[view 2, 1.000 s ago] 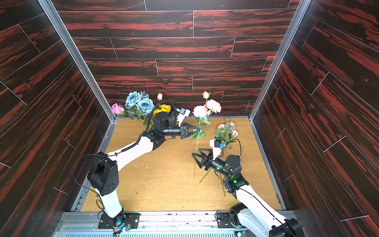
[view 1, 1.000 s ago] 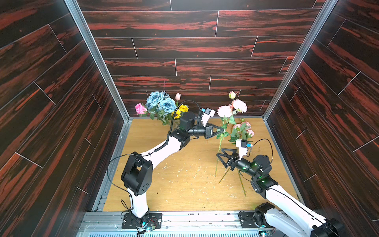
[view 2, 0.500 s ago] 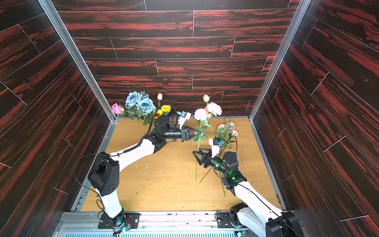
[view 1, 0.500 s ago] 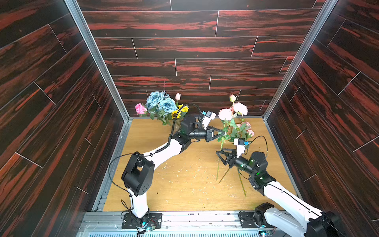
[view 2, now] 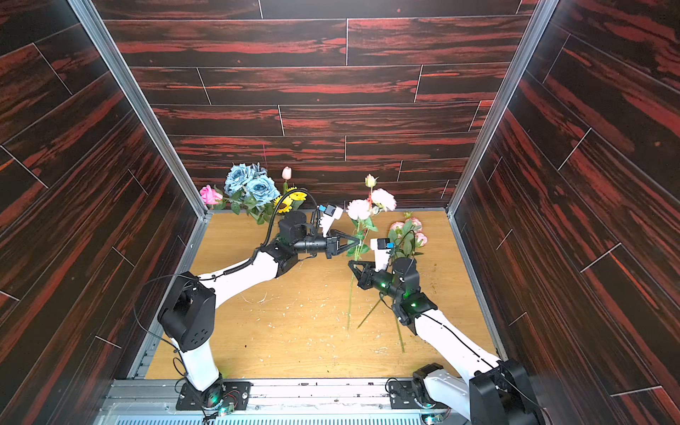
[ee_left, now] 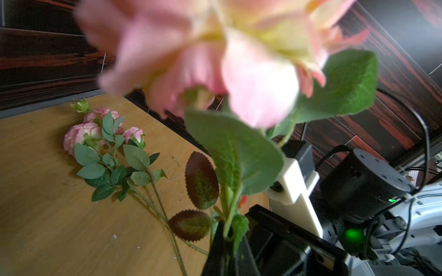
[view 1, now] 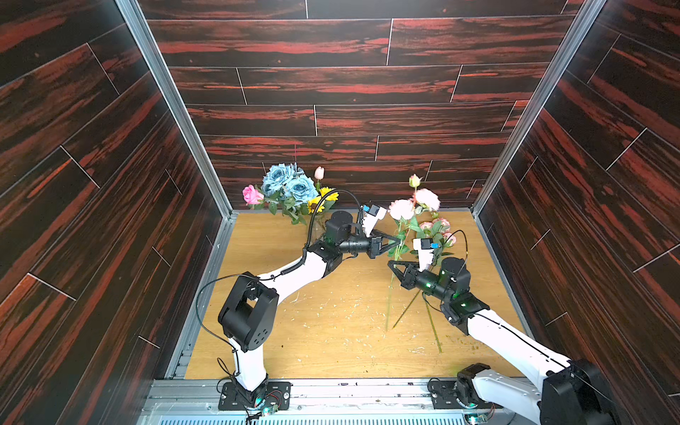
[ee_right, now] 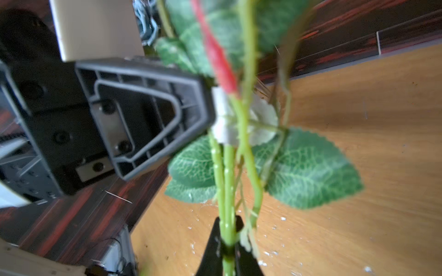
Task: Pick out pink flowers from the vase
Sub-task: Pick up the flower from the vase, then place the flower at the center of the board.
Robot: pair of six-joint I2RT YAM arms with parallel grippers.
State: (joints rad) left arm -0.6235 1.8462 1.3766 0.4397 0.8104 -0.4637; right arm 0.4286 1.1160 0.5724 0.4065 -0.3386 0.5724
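In both top views a bunch of flowers (view 1: 290, 189) stands at the rear of the surface (view 1: 331, 331), left of frame centre. Right of it, at centre, the left hand (view 1: 397, 241) clasps the stem of an upright spray (view 1: 402, 210). The right hand (view 1: 391, 263) clasps the same stem just below in the frame. Further right, another spray (view 1: 438, 227) lies on the surface behind the right arm (view 1: 507, 342).

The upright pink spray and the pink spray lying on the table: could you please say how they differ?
The held spray stands upright, clamped by left gripper and right gripper; the lying spray rests flat, untouched. Held spray's blooms look larger than lying spray's clustered ones. Both are pink, green-leaved.
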